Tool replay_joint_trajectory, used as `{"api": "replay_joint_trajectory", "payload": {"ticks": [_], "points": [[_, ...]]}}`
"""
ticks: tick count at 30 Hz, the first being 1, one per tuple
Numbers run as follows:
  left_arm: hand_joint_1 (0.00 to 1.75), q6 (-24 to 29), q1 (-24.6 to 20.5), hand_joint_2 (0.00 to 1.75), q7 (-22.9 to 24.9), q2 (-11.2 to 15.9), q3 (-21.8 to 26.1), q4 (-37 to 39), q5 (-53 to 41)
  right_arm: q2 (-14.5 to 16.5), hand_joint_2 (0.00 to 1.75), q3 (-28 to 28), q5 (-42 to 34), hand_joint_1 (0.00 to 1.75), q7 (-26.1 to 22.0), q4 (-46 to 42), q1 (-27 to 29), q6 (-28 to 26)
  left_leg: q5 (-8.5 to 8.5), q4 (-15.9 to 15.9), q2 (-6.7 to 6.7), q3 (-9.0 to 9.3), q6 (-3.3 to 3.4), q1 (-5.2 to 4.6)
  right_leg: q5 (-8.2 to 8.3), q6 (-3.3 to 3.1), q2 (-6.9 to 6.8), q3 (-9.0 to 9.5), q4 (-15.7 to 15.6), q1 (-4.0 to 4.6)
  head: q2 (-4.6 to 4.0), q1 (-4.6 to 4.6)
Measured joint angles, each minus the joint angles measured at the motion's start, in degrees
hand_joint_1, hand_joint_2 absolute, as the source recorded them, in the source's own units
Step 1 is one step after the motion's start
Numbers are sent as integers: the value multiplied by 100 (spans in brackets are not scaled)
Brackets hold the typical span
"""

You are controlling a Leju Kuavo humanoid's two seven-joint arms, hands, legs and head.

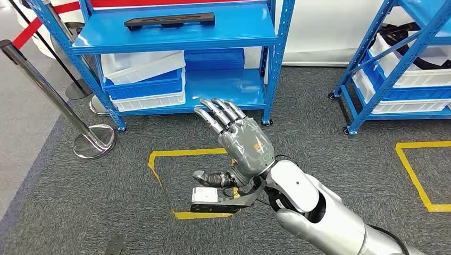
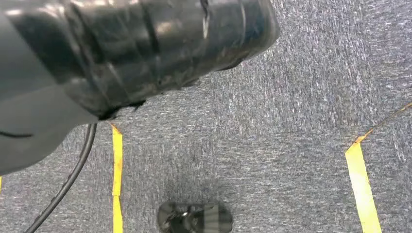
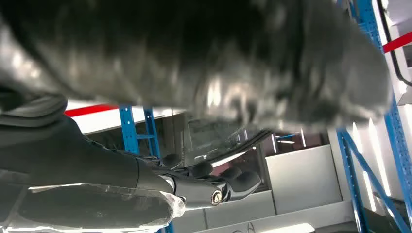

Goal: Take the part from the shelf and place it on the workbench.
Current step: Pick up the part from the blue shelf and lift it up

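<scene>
A blue metal shelf rack (image 1: 175,32) stands on grey carpet (image 1: 319,133), and a long black part (image 1: 169,20) lies flat on its upper shelf board. On the lower board sit stacked bins: a white bin (image 1: 142,65) tilted on a blue bin (image 1: 143,86), with another white bin (image 1: 151,101) beneath, and a blue crate (image 1: 214,57) behind them. A second blue rack (image 1: 393,64) stands to the right holding white bins (image 1: 420,74), and yellow tape outlines (image 1: 175,154) and chrome stanchion bases (image 1: 94,141) rest on the carpet.
</scene>
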Motion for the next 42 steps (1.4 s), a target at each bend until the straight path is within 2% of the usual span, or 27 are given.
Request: {"api": "replay_joint_trajectory", "payload": {"ticks": [2, 3, 5, 7, 9, 11, 12, 14, 16, 17, 18, 19, 21, 23, 26, 28, 29, 31, 32, 33, 34, 36, 37, 38, 39, 42], "points": [[0, -9, 9, 0, 1, 0, -11, 0, -3, 10, 0, 1, -9, 0, -10, 1, 6, -1, 71, 36, 0, -34, 15, -3, -1, -5, -1, -4, 8, 16, 0, 1], [0, -16, 16, 0, 1, 0, -21, 0, -5, 19, 0, 1, -18, 0, -17, 1, 9, -1, 184, -35, 0, -13, 35, -8, -2, -10, -1, -5, 15, 32, 0, 1], [0, -31, 13, 0, 1, 2, -33, 0, -7, 42, 0, 2, -34, 0, -25, 0, 11, -2, 558, -717, 6, 308, 109, -35, -5, -13, -1, 1, 24, 55, 0, 2], [0, -36, -4, 0, 1, 9, -43, 0, -7, 58, 0, 2, -53, 0, -27, -1, 8, -3, 762, -1337, 24, 606, 174, -82, 1, 7, -2, -3, 27, 77, 0, 3], [0, -36, -8, 0, 1, 14, -50, 0, -9, 70, 0, 2, -62, 0, -27, -1, 6, -4, 771, -1475, 29, 662, 200, -120, 16, 55, -6, -15, 18, 77, 0, 3], [0, -37, 1, 0, 1, 15, -52, 0, -11, 77, 0, 2, -62, 0, -28, -1, 1, -4, 815, -1520, 21, 673, 246, -105, 12, 118, -6, -18, 22, 71, -1, 3], [0, -39, 1, 0, 0, 15, -52, 0, -11, 78, 0, 2, -62, 0, -29, -1, -4, -4, 841, -1549, 22, 683, 275, -90, -47, 149, -3, -49, 93, 70, -1, 8], [0, -44, -7, 0, 0, 15, -55, 0, -11, 79, 0, 2, -72, 0, -34, -1, -11, -4, 883, -1590, 28, 690, 322, -68, -345, 198, 2, -262, 564, 57, 0, 19], [0, -42, -7, 0, 6, 15, -58, 0, -8, 79, 0, 2, -87, 0, -43, 8, 0, 2, 893, -1589, 27, 667, 341, -69, -681, 229, 2, -589, 1274, 42, 0, 25], [0, -41, -2, 0, 13, 15, -59, 0, -6, 79, 0, 3, -92, 0, -51, 17, 11, 11, 895, -1585, 25, 658, 342, -69, -731, 240, 2, -686, 1488, 32, -1, 25], [0, -43, 3, 0, 22, 15, -61, 0, -4, 79, 0, 5, -94, 0, -64, 28, 18, 20, 896, -1577, 22, 651, 342, -69, -675, 247, 1, -686, 1504, 21, -1, 25], [0, -53, 6, 0, 33, 15, -62, 0, -3, 79, 0, 9, -94, 0, -80, 37, 22, 30, 894, -1566, 17, 647, 338, -69, -527, 249, 1, -578, 1308, 9, -2, 26], [0, -90, 4, 0, 55, 15, -76, 0, -5, 83, 0, 18, -88, 0, -111, 49, 18, 43, 878, -1525, 5, 635, 308, -76, -195, 230, 4, -188, 574, 1, -2, 28], [0, -118, 1, 0, 83, 17, -102, 0, -10, 105, 0, 28, -85, 0, -134, 59, 10, 51, 868, -1483, 0, 600, 248, -89, -78, 184, 7, 43, 110, 15, -1, 22], [0, -120, -1, 0, 121, 25, -134, 0, -10, 139, 0, 47, -85, 0, -167, 85, 10, 62, 877, -1476, 2, 568, 148, -78, -62, 85, 8, 60, 21, 29, -1, 17], [0, -120, -3, 0, 140, 32, -147, 0, 4, 171, 0, 62, -85, 0, -198, 99, 3, 67, 739, -1291, 9, 480, 87, -61, -25, 16, 1, 79, -31, 11, -1, 1], [0, -122, -5, 0, 158, 39, -151, 0, 14, 195, 0, 69, -85, 0, -218, 106, -1, 67, 585, -1026, 13, 353, 62, -53, -13, -8, -6, 83, -48, 2, -1, -10], [0, -131, -3, 0, 207, 48, -158, 0, 26, 238, 0, 82, -84, 0, -269, 126, -5, 68, 253, -294, 15, -1, 24, -46, -7, -27, -13, 69, -47, 6, -1, -28], [0, -137, 4, 0, 228, 52, -164, 0, 28, 254, 0, 87, -84, 0, -291, 140, -4, 67, 181, -19, 15, -140, 13, -43, -7, -29, -15, 63, -41, 8, -1, -27], [0, -140, 11, 0, 242, 52, -169, 0, 28, 268, 0, 89, -82, 0, -311, 152, -4, 67, 217, 58, 16, -183, 7, -42, -8, -28, -16, 58, -34, 8, -1, -28], [0, -142, 16, 0, 249, 54, -175, 0, 28, 284, 0, 92, -81, 0, -326, 162, -4, 66, 354, -89, 16, -115, 7, -39, -11, -24, -16, 56, -22, 8, -1, -28], [0, -139, 11, 0, 256, 60, -185, 0, 28, 329, 0, 111, -75, 0, -365, 175, -12, 65, 704, -812, 23, 245, 20, -34, -27, -1, -15, 54, 4, 10, -1, -29], [0, -136, 3, 0, 256, 64, -188, 0, 28, 354, 0, 125, -68, 0, -389, 180, -20, 64, 808, -1142, 22, 412, 44, -43, -39, 23, -11, 49, 18, 20, -1, -26], [0, -131, -5, 0, 254, 66, -191, 0, 28, 376, 0, 142, -59, 0, -415, 184, -30, 62, 850, -1351, 21, 517, 74, -53, -45, 52, -8, 43, 25, 29, 0, -24], [0, -125, -9, 0, 252, 68, -193, 0, 29, 394, 0, 158, -44, 0, -438, 190, -37, 61, 837, -1431, 17, 552, 110, -65, -47, 82, -6, 40, 23, 39, -1, -22], [0, -98, -3, 0, 248, 70, -196, 0, 40, 437, 0, 205, 9, 0, -470, 204, -48, 63, 865, -1468, 8, 568, 223, -65, -80, 181, -9, 21, 47, 37, -1, -20]]}}
